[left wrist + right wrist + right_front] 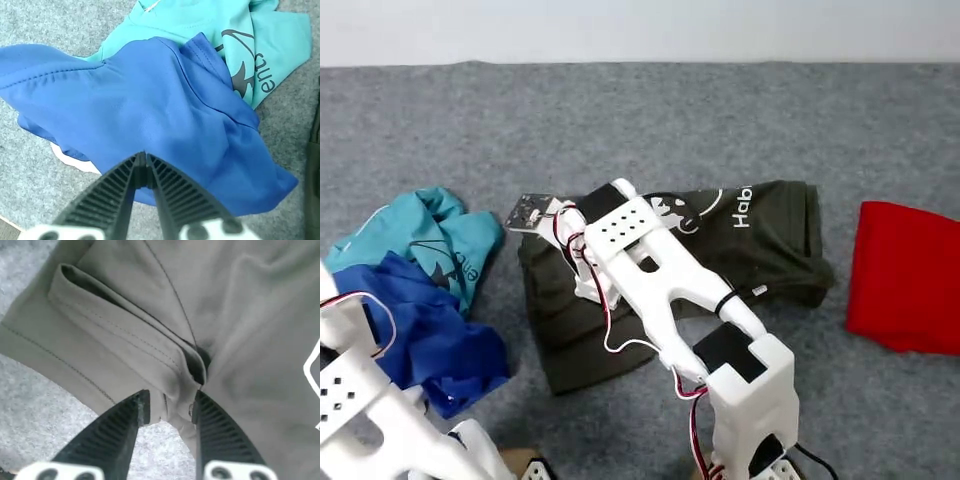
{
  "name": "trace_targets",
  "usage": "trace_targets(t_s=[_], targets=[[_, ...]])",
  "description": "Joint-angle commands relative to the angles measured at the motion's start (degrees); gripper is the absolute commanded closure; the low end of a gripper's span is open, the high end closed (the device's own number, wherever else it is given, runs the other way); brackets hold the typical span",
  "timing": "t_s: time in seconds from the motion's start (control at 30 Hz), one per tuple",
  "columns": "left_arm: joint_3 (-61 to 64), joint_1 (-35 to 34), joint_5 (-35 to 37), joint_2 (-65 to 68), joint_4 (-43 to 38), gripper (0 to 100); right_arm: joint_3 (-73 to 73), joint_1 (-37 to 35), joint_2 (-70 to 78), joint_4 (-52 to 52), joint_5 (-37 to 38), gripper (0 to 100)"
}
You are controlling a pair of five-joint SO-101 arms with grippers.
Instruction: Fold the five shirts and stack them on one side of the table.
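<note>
A dark olive shirt (770, 250) lies spread and creased at the table's centre. My right gripper (170, 407) stands open at its front edge, a bunched hem fold of the olive shirt (240, 315) between the fingers; from above, the right arm (650, 260) covers that spot. A blue shirt (430, 320) lies crumpled at the left, partly over a teal shirt (440, 235). My left gripper (145, 156) is shut just above the blue shirt (150, 100), with the teal shirt (270, 35) beyond it. A folded red shirt (910, 275) sits at the right edge.
Grey felt covers the table (670, 120), bare along the back. A sliver of white cloth (70, 157) pokes out from under the blue shirt. The left arm's white body (360, 400) stands at the front left corner.
</note>
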Motion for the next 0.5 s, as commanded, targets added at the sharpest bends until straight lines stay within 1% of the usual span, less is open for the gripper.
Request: trace_targets(t_s=[0.0, 0.17, 0.27, 0.47], targets=[[-0.2, 0.3, 0.5, -1.1, -0.7, 99, -3.9, 0.9, 0.7, 0.1, -0.4, 84.4], [-0.1, 0.3, 0.5, -1.1, -0.7, 99, -5.8, 0.9, 3.3, 0.3, -0.4, 83.8], [-0.1, 0.3, 0.5, -1.1, -0.7, 99, -6.7, 0.8, 4.6, 1.5, -0.5, 79.9], [-0.1, 0.3, 0.5, -1.1, -0.7, 99, -7.2, 0.9, 5.9, 1.5, -0.5, 80.0]])
